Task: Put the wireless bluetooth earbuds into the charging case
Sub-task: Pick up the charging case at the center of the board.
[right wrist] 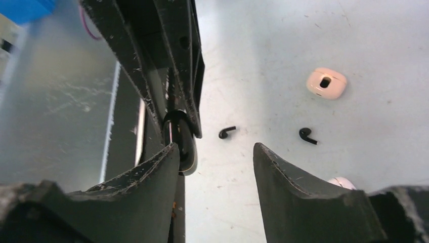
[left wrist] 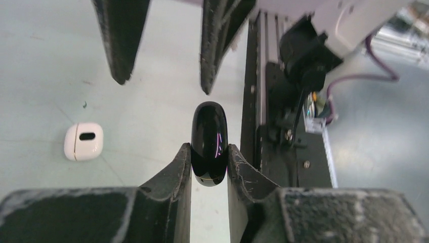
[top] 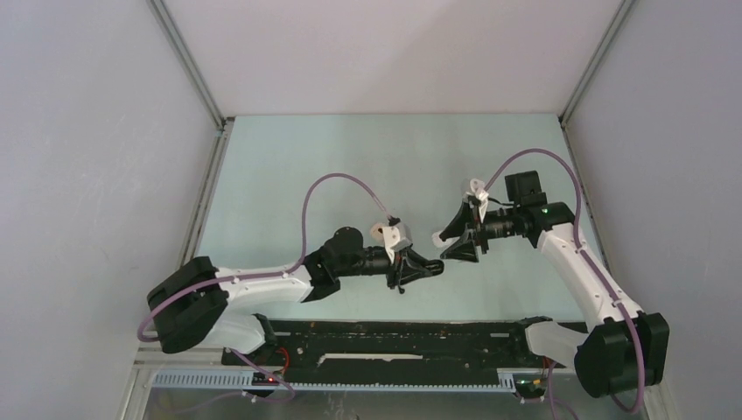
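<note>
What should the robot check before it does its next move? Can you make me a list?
1. Is the left tool shut on the black case: ok.
2. Is the right tool open: ok.
3. Is the right tool clear of the case: cannot tell, one side sits very close.
4. Is the case lid open for the buds: not ok, it looks closed.
5. Are the two black earbuds lying free on the table: ok.

Left arm [top: 262,282] and right arm [top: 584,278]: white links, black joints, looped purple cables [top: 325,185]; black, scuffed fingers [left wrist: 169,174].
</note>
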Available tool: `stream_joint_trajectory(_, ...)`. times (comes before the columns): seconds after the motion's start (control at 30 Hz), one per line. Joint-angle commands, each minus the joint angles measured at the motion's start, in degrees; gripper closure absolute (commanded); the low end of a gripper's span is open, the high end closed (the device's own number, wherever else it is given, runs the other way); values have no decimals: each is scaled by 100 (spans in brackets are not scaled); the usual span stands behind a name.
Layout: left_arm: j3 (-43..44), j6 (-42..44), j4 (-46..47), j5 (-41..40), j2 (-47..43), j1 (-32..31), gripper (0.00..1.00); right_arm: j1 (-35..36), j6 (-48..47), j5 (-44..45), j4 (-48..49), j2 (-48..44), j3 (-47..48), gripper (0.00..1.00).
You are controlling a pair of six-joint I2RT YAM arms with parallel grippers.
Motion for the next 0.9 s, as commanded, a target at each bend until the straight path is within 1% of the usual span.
stream_joint_trajectory(0.0,351,1346,-1722,-178,-310,-178,90,301,-1298,936,-640,-334,167,44)
stream_joint_trajectory(0.13,194,1242,-1393,-180,-356,-239,90,599,-1830,1183,-934,-344,167,52)
stream_joint_trajectory(0.23,185,1293,-1405,-169,-413,-242,90,824,-1899,1286,-1003,-295,167,55)
stream_joint_trajectory(0.37,192,1307,-1392,-169,-452,-242,89,1118,-1828,1534,-919,-233,167,56)
stream_joint_trajectory(0.47,183,1273,-1321,-163,-463,-242,89,1263,-1774,1558,-899,-183,167,56)
stream_joint_trajectory(0.77,89,1243,-1022,-135,-516,-242,88,1427,-1567,1524,-810,-30,167,56)
stream_joint_trajectory(0.87,80,1243,-1007,-132,-532,-242,88,1496,-1523,1511,-779,-3,167,60)
